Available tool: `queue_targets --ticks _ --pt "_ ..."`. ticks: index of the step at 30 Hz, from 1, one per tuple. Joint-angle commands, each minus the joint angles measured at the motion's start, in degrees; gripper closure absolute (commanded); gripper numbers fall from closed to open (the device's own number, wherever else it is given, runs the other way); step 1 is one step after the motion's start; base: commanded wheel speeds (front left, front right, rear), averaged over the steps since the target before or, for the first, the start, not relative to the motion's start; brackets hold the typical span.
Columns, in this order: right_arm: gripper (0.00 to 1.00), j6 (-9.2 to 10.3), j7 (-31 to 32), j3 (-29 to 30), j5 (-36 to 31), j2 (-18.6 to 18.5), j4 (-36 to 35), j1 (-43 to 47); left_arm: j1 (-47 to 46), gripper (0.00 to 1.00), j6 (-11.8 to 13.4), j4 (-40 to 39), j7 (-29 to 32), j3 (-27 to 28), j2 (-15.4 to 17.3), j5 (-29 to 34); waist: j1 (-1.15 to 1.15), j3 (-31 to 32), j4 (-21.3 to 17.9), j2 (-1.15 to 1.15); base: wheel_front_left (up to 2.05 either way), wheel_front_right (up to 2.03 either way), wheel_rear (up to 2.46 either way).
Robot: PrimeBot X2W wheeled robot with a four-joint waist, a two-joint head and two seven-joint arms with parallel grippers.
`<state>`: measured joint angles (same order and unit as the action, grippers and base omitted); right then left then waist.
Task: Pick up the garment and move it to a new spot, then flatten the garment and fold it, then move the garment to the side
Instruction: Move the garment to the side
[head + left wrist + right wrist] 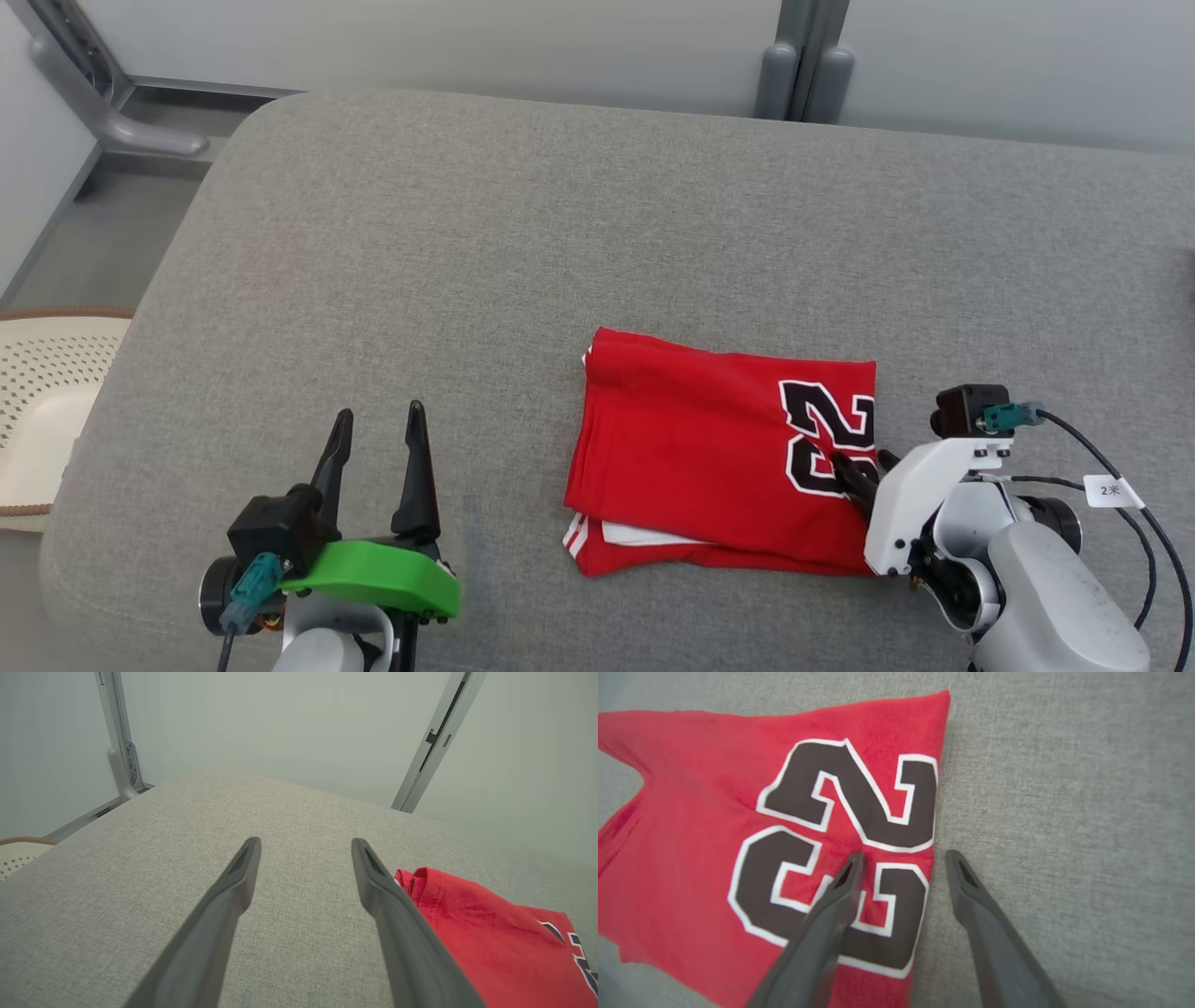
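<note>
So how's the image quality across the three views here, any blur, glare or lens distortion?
Head view: sharp, evenly lit, no glare on the red garment. Left wrist view: wide-angle distortion leans the grey post outward, and the wall behind looks hazy. Right wrist view: softest of the three, with the garment's far-left edge and the finger bases of the right gripper blurred.

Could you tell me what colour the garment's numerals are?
Black, outlined white, on the folded red jersey; clearest in right wrist view.
</note>
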<state>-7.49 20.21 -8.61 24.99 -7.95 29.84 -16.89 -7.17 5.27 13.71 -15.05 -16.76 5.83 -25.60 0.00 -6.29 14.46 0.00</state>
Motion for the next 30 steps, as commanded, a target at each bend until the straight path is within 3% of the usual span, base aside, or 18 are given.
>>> queue_targets --ticks 1,2,9,22,30 --pt "0.91 0.01 -0.3 -1.0 0.5 0.1 1.1 -0.4 0.2 0.0 -0.3 0.1 -0.1 0.2 -0.1 0.1 0.0 -0.1 -0.6 0.0 0.0 0.0 0.0" --pt "1.0 0.01 -0.8 -1.2 0.7 0.1 1.4 -0.9 0.2 0.0 -0.3 0.1 -0.1 0.2 -0.1 0.2 0.0 -0.1 -1.1 0.0 0.0 0.0 0.0" --pt "1.0 0.06 -4.0 -2.1 1.1 -1.0 3.0 -4.4 0.3 0.0 -0.6 0.0 -0.1 0.0 0.0 0.7 0.0 -0.5 -5.9 0.0 0.0 0.0 0.0" --pt "1.0 0.06 -7.1 2.9 0.6 -7.9 0.5 -9.1 -2.9 0.0 -0.5 -1.7 0.2 -0.3 0.8 1.7 0.0 -5.0 -25.1 0.0 0.0 0.0 0.0" --pt "1.0 0.05 -8.5 4.9 0.8 -8.1 -2.2 -11.3 -6.1 0.0 -1.0 -2.7 1.5 -1.6 1.5 2.8 0.0 -8.9 -32.1 0.0 0.0 0.0 0.0"
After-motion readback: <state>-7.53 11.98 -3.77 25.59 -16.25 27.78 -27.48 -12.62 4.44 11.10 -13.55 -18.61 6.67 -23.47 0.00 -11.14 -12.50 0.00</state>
